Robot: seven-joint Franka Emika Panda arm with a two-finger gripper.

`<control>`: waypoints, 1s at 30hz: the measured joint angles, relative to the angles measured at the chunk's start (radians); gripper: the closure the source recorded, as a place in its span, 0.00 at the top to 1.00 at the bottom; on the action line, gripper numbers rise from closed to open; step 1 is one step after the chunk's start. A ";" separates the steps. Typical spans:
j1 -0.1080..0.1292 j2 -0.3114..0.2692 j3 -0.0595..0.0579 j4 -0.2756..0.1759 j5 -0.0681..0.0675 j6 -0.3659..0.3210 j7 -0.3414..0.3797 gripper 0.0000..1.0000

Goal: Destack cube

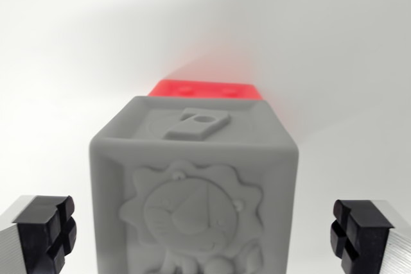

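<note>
**Jaws wide either side of the grey cube**

The gripper [204,235] stands wide open and holds nothing; its black pads [45,232] sit at the lower corners, clear of the cube on both sides. The grey cube [196,190] fills the centre, a lion relief on its near face. A red cube [205,88] shows just beyond its top edge. The surface [77,43] is plain white.

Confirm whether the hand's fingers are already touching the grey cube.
No: both fingers stand apart from the grey cube, with white background showing in the gaps on either side.
</note>
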 joint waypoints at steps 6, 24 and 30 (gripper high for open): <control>-0.002 0.022 0.003 0.003 0.000 0.020 0.000 1.00; -0.005 0.044 0.007 0.008 0.001 0.037 0.000 0.00; -0.005 0.044 0.007 0.008 0.001 0.037 0.000 0.00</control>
